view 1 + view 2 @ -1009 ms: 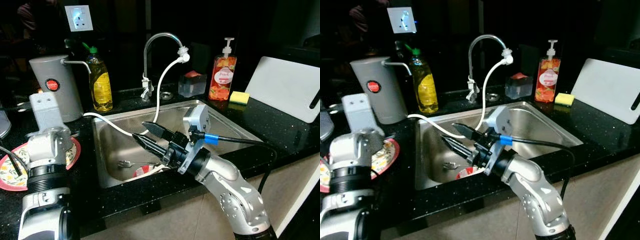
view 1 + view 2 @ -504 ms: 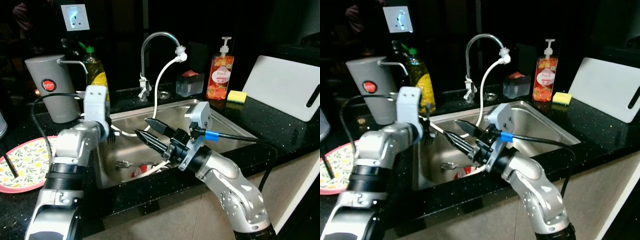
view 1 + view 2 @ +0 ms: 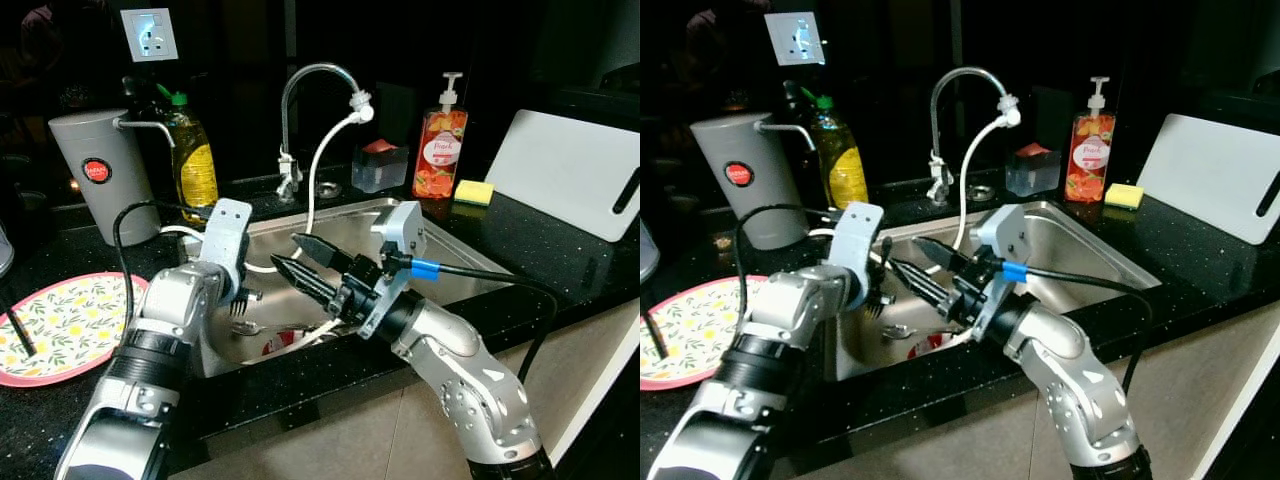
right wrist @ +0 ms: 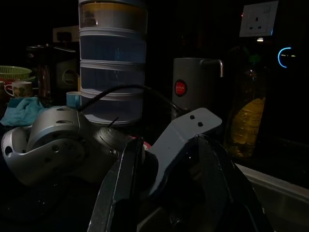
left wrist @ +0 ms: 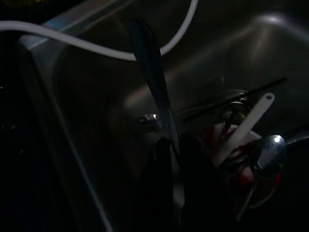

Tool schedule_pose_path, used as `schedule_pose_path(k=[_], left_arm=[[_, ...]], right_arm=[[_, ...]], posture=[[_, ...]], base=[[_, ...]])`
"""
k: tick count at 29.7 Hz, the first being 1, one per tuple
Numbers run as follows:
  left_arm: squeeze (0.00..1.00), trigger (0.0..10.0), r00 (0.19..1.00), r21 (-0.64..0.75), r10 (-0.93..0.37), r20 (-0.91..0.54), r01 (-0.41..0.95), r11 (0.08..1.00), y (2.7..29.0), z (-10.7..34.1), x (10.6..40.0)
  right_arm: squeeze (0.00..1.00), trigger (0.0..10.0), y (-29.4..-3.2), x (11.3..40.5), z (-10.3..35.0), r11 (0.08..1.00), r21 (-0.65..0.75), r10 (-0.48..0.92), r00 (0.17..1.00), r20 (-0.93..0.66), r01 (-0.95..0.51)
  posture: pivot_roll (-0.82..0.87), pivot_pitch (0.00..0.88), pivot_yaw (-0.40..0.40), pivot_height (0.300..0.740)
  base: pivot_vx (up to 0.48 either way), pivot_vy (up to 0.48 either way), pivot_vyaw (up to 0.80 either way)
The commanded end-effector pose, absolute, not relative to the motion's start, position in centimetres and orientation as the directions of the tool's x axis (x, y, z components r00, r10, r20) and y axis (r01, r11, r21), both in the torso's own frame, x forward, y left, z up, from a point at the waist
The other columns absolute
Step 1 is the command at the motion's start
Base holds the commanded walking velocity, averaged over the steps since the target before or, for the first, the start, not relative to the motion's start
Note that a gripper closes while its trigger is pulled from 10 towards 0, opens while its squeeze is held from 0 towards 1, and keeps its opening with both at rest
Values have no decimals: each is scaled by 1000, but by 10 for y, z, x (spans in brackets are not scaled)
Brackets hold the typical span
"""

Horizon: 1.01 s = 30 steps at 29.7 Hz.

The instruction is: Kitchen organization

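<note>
My left gripper [image 3: 240,288] hangs over the left part of the steel sink [image 3: 455,262], shut on a metal fork [image 3: 237,304] whose tines point down. In the left wrist view the fork's handle [image 5: 153,82] runs out from between the black fingers [image 5: 193,183]. My right gripper [image 3: 287,252] is open above the middle of the sink, its tips pointing toward the left arm. In the basin lie a metal spoon [image 5: 269,148], a white spoon [image 5: 245,123] and a red-and-white dish [image 3: 285,341]. A floral plate [image 3: 62,325] rests on the counter at the left.
A tap [image 3: 300,85] with a white hose [image 3: 318,170] stands behind the sink. A grey jug [image 3: 95,175] and yellow bottle [image 3: 195,160] sit back left. A soap dispenser [image 3: 441,145], a sponge [image 3: 471,192] and a white board [image 3: 570,170] are at the right.
My left arm has swung from above the floral plate rightward to over the sink, carrying the fork. The right gripper has barely moved.
</note>
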<state>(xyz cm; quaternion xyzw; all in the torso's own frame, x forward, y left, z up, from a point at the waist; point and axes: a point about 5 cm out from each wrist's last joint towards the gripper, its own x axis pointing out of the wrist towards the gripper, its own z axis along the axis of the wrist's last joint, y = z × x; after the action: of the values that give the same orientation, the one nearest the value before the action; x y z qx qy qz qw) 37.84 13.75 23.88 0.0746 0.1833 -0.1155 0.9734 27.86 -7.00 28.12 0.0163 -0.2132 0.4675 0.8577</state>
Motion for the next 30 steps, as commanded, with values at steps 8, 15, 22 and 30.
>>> schedule_pose_path(k=[8, 15, 22, 30], left_arm=[[1000, 10000, 913, 98, -182, -366, 232, 968, 145, 239, 380], [0, 10000, 927, 76, -181, -328, 217, 973, 149, 246, 381], [0, 10000, 908, 52, -259, -328, 291, 955, 142, 246, 377], [0, 10000, 930, 143, -248, -272, 294, 945, 140, 258, 375]], right_arm=[[0, 10000, -70, 278, 282, 561, -175, 796, 470, 383, -809], [0, 10000, -69, 278, 282, 558, -171, 797, 467, 382, -812], [0, 10000, -69, 281, 279, 572, -172, 794, 488, 363, -802], [0, 10000, -81, 298, 283, 700, -124, 684, 611, 399, -703]], posture=[[-73, 25, 50, 740], [-72, 26, 49, 740], [-69, 28, 49, 740], [-67, 23, 53, 740]], base=[[0, 0, 0], [0, 0, 0], [0, 0, 0], [0, 0, 0]])
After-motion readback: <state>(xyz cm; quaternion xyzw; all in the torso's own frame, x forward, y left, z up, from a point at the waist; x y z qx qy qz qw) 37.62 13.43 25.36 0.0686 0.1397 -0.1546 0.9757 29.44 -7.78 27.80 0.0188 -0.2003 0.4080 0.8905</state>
